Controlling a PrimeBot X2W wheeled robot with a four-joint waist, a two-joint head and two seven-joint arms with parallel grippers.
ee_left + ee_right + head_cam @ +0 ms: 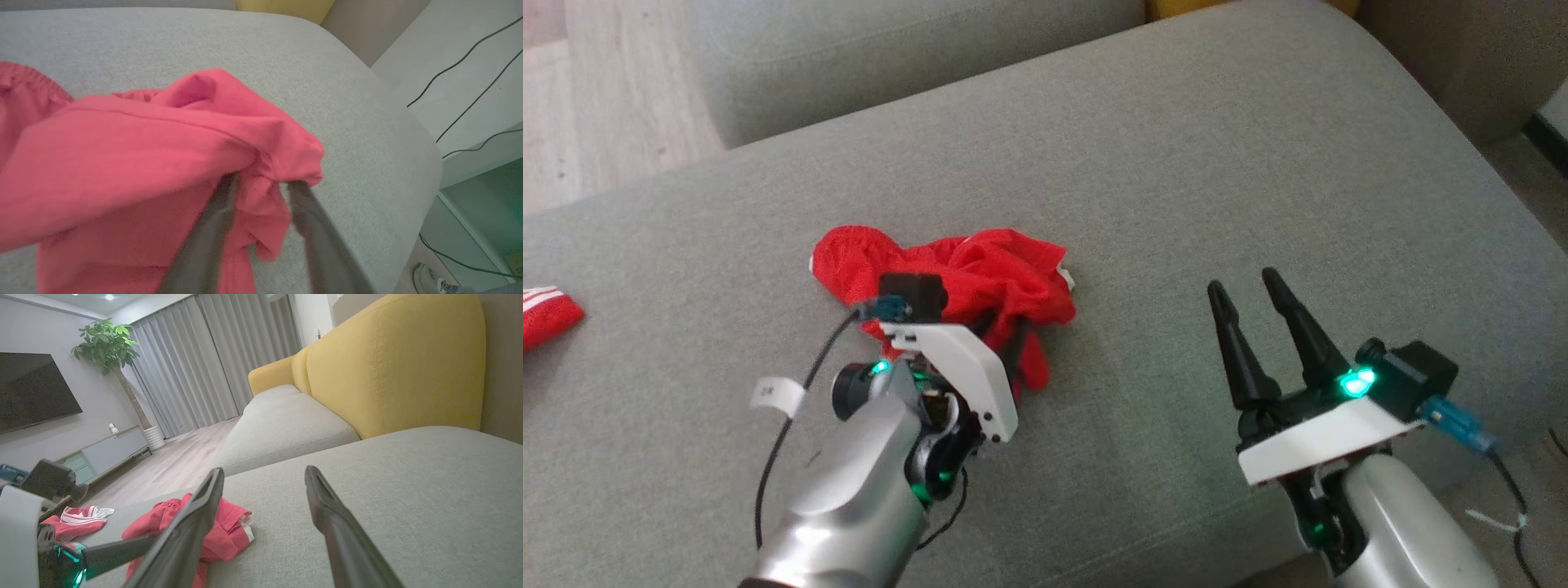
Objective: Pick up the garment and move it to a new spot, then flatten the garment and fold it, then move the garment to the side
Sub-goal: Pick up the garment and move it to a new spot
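The red garment (980, 273) lies crumpled near the middle of the grey sofa cushion (1176, 163), somewhat toward its left edge. The left jaws stand a little apart, dark fingers (212, 228) pushed into a bunched fold of it; whether they grip it I cannot tell. The right jaws gape wide, holding nothing, near the cushion's front right corner. A red-and-white cloth (547, 314) lies at the left edge.

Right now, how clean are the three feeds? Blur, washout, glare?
Left wrist view: red garment and left fingers smeared by motion blur, red washed toward pink. Head view: mostly sharp, flat light, the green light on the right gripper blooms. Right wrist view: right fingers soft up close, yellow sofa back crisp.
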